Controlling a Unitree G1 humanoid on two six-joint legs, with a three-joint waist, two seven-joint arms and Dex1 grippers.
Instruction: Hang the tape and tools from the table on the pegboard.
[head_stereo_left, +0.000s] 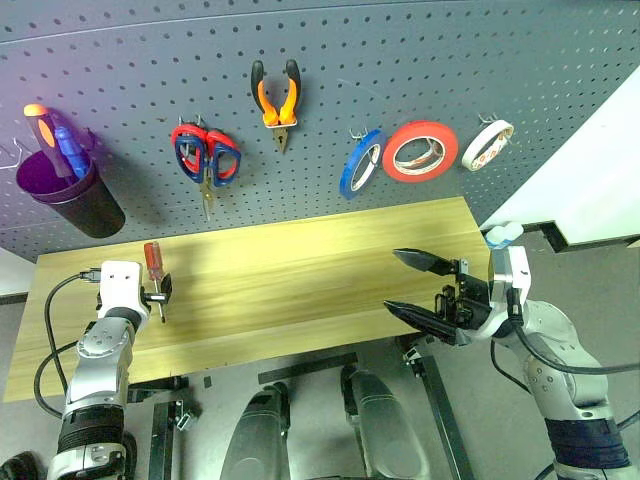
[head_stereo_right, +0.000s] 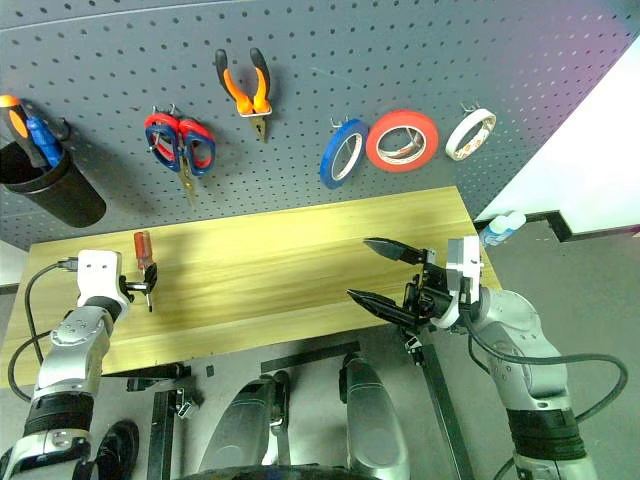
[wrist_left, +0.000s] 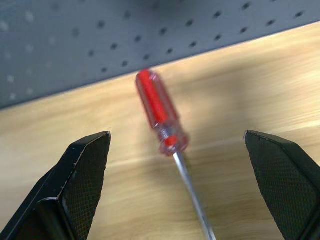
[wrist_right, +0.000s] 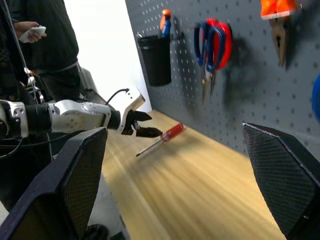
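The left hand stands wide open and empty over the red-handled screwdriver, which lies on the tabletop near the pegboard. The right hand, also wide and empty, hovers off the tabletop's front edge. The screwdriver's tip is cut off in the left wrist view.
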